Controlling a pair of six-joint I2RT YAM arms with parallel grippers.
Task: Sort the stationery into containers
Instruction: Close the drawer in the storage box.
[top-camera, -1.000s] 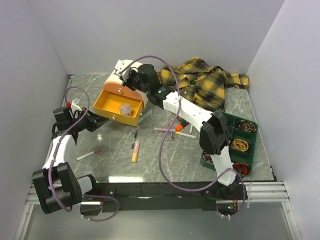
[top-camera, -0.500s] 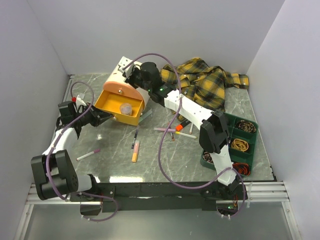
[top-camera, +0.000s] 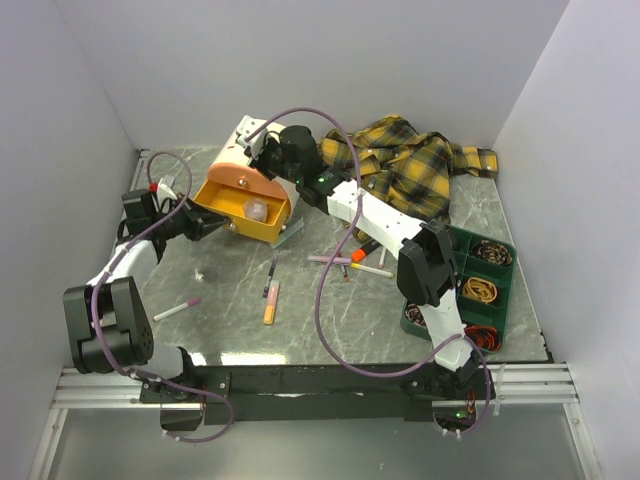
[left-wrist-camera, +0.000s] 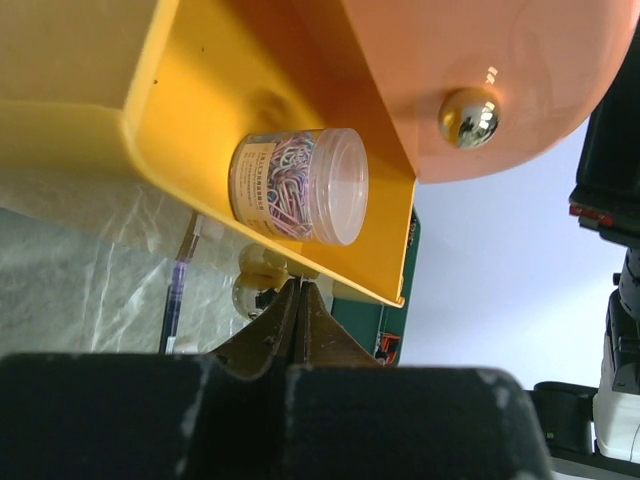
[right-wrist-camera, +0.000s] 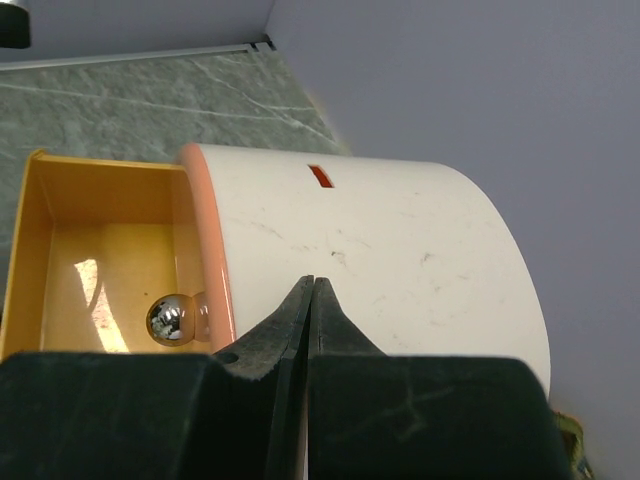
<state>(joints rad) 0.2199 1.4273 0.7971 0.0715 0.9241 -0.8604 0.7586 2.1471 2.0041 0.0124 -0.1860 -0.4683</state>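
Upper left of the overhead frame, the cream drawer box (top-camera: 240, 160) stands with its orange drawer (top-camera: 243, 207) open, and the small round pot (top-camera: 256, 209) stands upright inside. The left wrist view shows the pot as clear plastic packed with pastel clips.

Your left gripper (top-camera: 207, 226) sits by the knob on the drawer's front, fingers pressed together on nothing. Your right gripper (top-camera: 268, 152) is over the top of the box, fingers likewise together and empty; whether they touch the shell, I cannot tell.

The loose pieces lie lower in the frame:
- a pink-capped marker (top-camera: 177, 308) at lower left
- an orange pen (top-camera: 270, 302) and a black pen (top-camera: 271, 272) near centre
- a small heap of pens (top-camera: 350, 262) right of centre

The green tray (top-camera: 508, 280) at lower right holds coiled rubber bands.

Expect the pens to be light, stiff and smooth-barrelled, so they will likely roll if you nudge them. Part the fingers first, then come down across the middle of one barrel, square to its length. Take the heap one piece at a time.
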